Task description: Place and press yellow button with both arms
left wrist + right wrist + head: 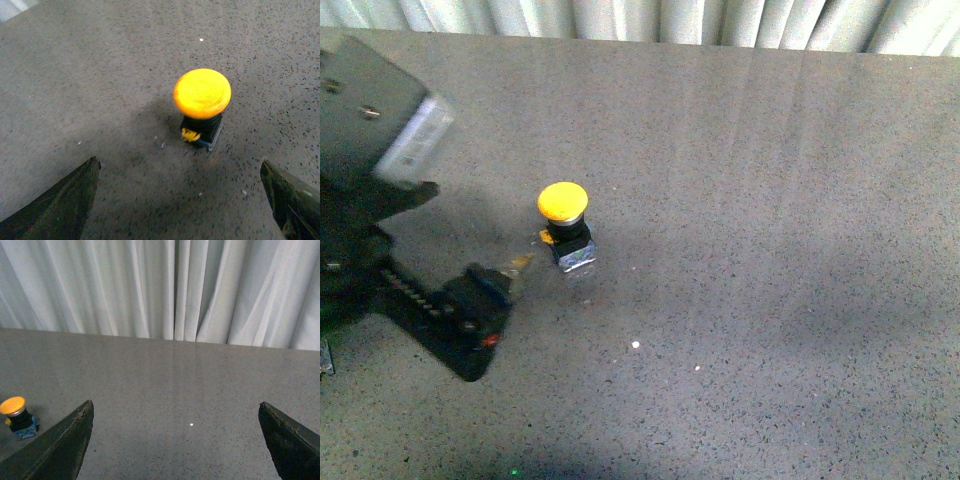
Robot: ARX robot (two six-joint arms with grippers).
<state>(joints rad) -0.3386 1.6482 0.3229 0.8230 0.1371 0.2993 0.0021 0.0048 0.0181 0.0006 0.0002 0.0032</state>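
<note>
The yellow button (563,201) stands upright on the grey speckled table (770,250), left of centre, on its black collar and silvery base block with a small yellow tab. My left gripper (470,235) is open and empty just left of it. In the left wrist view the button (202,93) stands ahead of the gripper (180,200), between the lines of the two spread fingers (65,200), not touching them. My right gripper (175,440) is open and empty, with the button (15,410) small and far off to one side. The right arm is out of the front view.
A white pleated curtain (650,18) hangs behind the table's far edge (170,340). A small white speck (635,345) lies on the table in front of the button. The left arm's grey boxy housing (410,140) sits at the far left.
</note>
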